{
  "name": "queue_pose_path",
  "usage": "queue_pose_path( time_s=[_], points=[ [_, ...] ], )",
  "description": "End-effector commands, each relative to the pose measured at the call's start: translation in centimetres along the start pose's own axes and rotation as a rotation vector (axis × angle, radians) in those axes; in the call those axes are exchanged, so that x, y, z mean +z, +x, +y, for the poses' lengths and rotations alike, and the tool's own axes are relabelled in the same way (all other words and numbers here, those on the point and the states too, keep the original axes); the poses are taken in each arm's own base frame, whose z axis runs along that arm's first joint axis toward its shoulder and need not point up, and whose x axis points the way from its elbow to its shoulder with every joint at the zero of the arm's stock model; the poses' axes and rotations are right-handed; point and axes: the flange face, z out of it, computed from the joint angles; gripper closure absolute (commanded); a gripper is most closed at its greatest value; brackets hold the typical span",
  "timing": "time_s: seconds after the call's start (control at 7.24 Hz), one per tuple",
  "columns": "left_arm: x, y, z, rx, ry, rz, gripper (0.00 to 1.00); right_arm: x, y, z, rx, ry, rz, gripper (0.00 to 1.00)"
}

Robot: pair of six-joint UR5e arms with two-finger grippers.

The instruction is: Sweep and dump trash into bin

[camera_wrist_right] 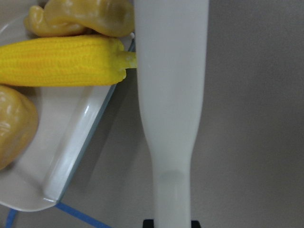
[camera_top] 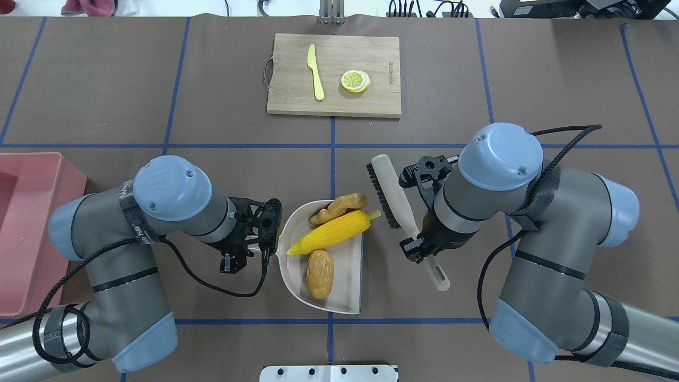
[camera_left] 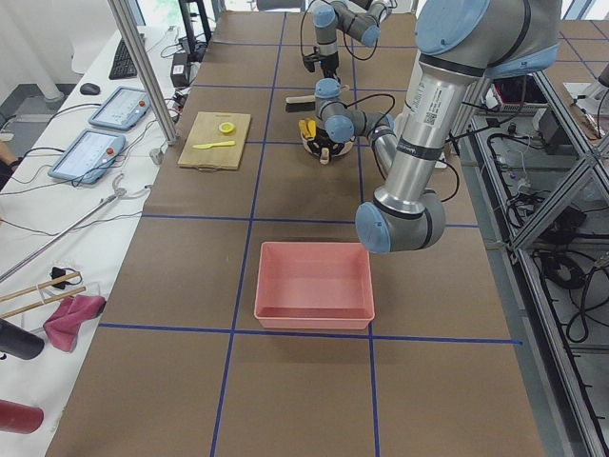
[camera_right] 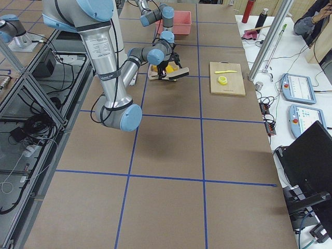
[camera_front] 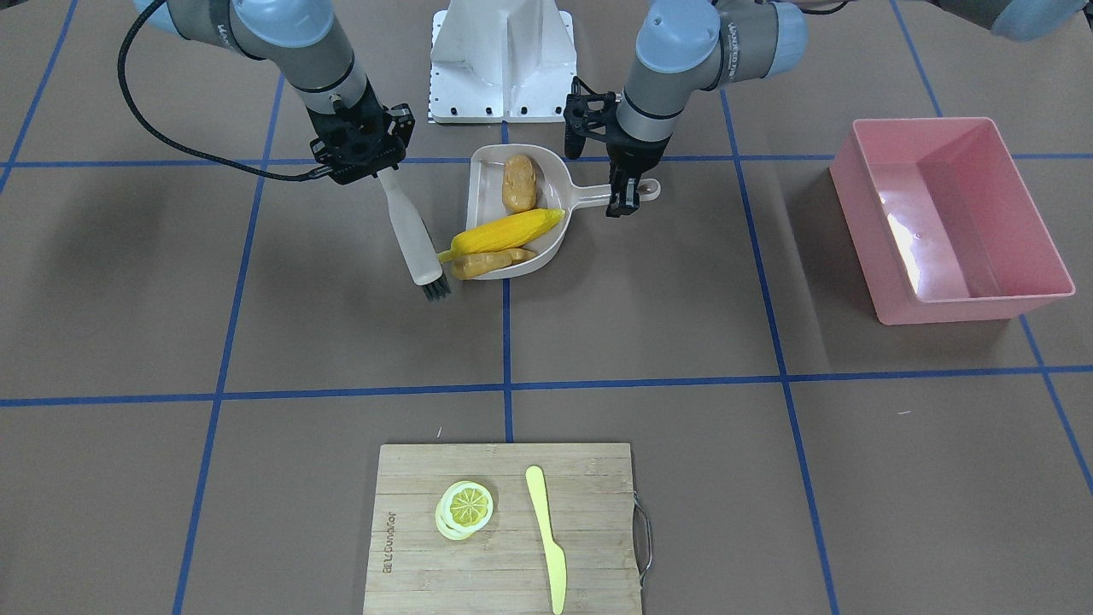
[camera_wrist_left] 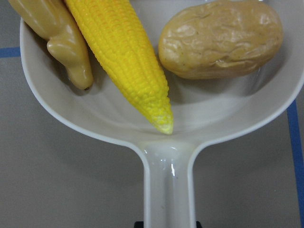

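The pink bin (camera_top: 26,249) sat far left on the surface, well apart from the rest. The left tool (camera_front: 624,205), on the arm nearer it, was clamped on the handle of the dustpan (camera_top: 347,286), which pointed binward. The corn (camera_top: 334,232), potato (camera_top: 320,273) and ginger (camera_top: 339,206) lay in the pan. Rightmost, the right tool (camera_top: 424,241) gripped the brush (camera_top: 395,201).

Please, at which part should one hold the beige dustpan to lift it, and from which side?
The handle, gripped from above across its narrow width. It is slim, lies flat and sticks out toward the pink bin, clear of the corn, potato and ginger. The left gripper is shut on it there.
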Motion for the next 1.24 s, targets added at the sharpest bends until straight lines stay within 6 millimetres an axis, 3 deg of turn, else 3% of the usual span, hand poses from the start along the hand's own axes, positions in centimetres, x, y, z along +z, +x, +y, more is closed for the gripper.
queue_pose_path(
  time_s=[0.0,0.28,0.69,0.83,0.97,1.11],
  points=[
    [-0.3,0.2,0.3,0.003,0.057,-0.021,1.00,1.6,1.4,-1.1,-0.064,0.007,0.097,1.00],
    [-1.2,0.3,0.3,-0.010,0.102,-0.041,1.00,2.3,0.9,-2.1,-0.059,0.003,0.106,1.00],
    [-2.6,0.0,0.4,-0.020,0.189,-0.081,1.00,1.8,-4.7,-1.6,-0.028,-0.011,0.098,1.00],
    [-3.3,-0.7,0.7,-0.021,0.209,-0.101,1.00,2.3,-5.9,-0.8,0.008,-0.013,0.095,1.00],
    [-3.5,-0.9,0.7,-0.022,0.216,-0.108,1.00,3.1,-8.4,0.2,0.034,-0.007,0.096,1.00],
    [-3.7,-1.1,1.2,-0.027,0.214,-0.112,1.00,3.7,-9.3,0.9,0.032,-0.010,0.102,1.00]
  ],
)
